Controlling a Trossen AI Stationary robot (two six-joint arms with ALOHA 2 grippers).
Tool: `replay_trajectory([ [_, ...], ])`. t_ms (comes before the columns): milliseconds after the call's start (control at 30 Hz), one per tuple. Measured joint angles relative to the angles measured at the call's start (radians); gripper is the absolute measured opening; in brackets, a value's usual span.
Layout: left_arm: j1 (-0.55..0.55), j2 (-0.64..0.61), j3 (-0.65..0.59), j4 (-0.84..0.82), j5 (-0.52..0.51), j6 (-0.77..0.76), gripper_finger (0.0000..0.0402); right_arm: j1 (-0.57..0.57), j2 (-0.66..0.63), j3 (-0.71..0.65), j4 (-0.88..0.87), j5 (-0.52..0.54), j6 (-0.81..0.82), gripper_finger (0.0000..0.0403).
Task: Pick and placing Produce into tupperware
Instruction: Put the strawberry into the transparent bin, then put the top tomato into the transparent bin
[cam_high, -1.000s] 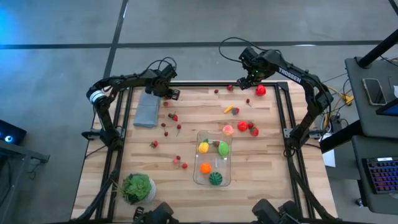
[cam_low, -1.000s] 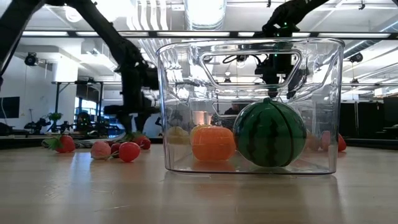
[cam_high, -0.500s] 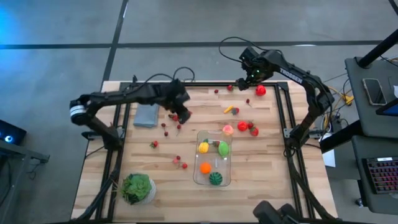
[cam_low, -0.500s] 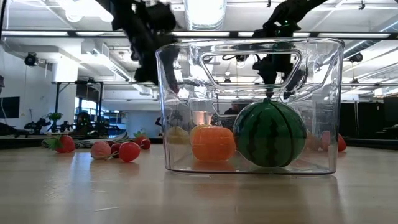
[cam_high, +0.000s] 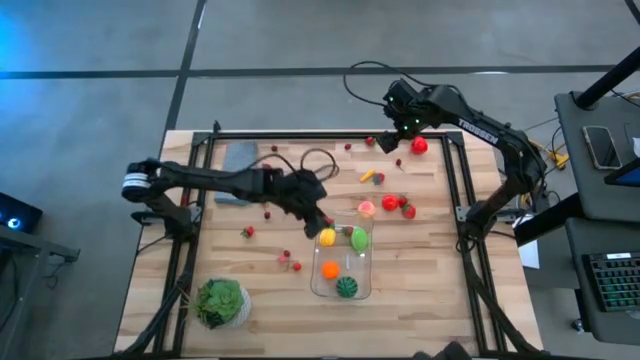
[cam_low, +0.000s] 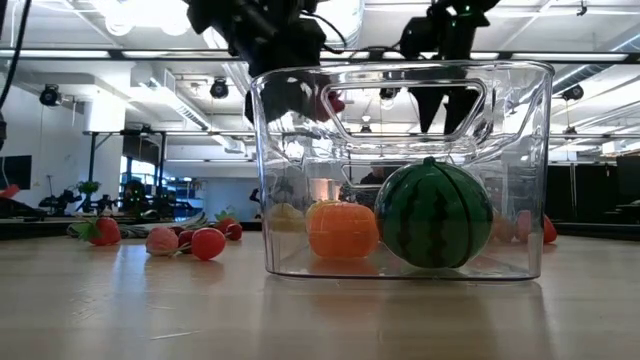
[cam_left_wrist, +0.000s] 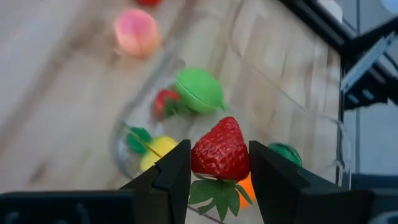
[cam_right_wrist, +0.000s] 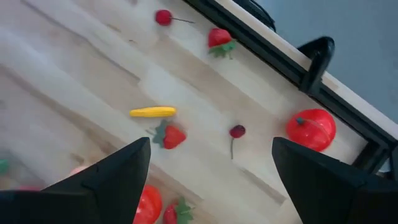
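1. The left hand (cam_high: 318, 210) grips a strawberry (cam_left_wrist: 221, 149) between its two fingers (cam_left_wrist: 171, 180), its leaves hanging below the pads.
2. That hand hangs in the air over the tupperware's (cam_high: 365, 275) far end, just above its rim; in the low view the berry shows red at the hand (cam_low: 300, 95) above the clear wall (cam_low: 540, 180).
3. Under the hand, inside the tupperware, lie a yellow piece (cam_high: 327, 237), a green piece (cam_high: 359, 238), an orange (cam_high: 330, 269) and a striped melon (cam_high: 346, 287).
4. A pink peach (cam_high: 367, 208) sits on the worktop (cam_high: 420, 290) just beside the hand, outside the tupperware; loose berries (cam_high: 290, 262) lie scattered near the arm.
5. The right hand (cam_high: 392, 135) hovers at the far worktop edge, fingers (cam_right_wrist: 118, 180) spread wide and holding nothing.
6. Below the right hand lie a tomato (cam_right_wrist: 311, 129), a yellow pepper (cam_right_wrist: 153, 112), a strawberry and cherries (cam_right_wrist: 237, 132).
7. A grey cloth (cam_high: 238, 160) lies behind the left arm, and a potted plant (cam_high: 220, 302) stands well away from it.
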Motion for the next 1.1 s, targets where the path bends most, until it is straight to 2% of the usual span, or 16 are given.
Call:
replay_trajectory([
  [100,-0.022,0.038,0.007,0.003,-0.002,-0.019,0.0128,0.042,-0.012,0.0,0.0,0.003,0.031,0.0329],
  [200,-0.039,0.07,0.007,0.0,-0.068,-0.07,0.0146,0.081,-0.02,0.0,-0.001,0.056,0.071,0.0329],
  [333,-0.075,0.095,0.008,0.034,-0.117,-0.101,0.0188,0.121,-0.03,0.0,-0.048,0.188,0.087,0.0329],
  [533,-0.09,0.1,0.009,0.079,-0.159,-0.171,0.0263,0.151,-0.044,-0.003,-0.16,0.216,0.158,0.0329],
  [633,-0.091,0.068,0.009,0.069,-0.161,-0.176,0.0285,0.146,-0.049,-0.012,-0.162,0.251,0.165,0.0329],
  [833,-0.09,-0.028,0.01,0.059,-0.195,-0.203,0.0292,0.001,-0.009,-0.03,-0.164,0.245,0.193,0.0329],
  [1100,-0.088,-0.151,0.01,-0.057,-0.403,-0.205,0.0292,-0.222,0.135,-0.074,-0.11,0.232,0.124,0.0329],
])
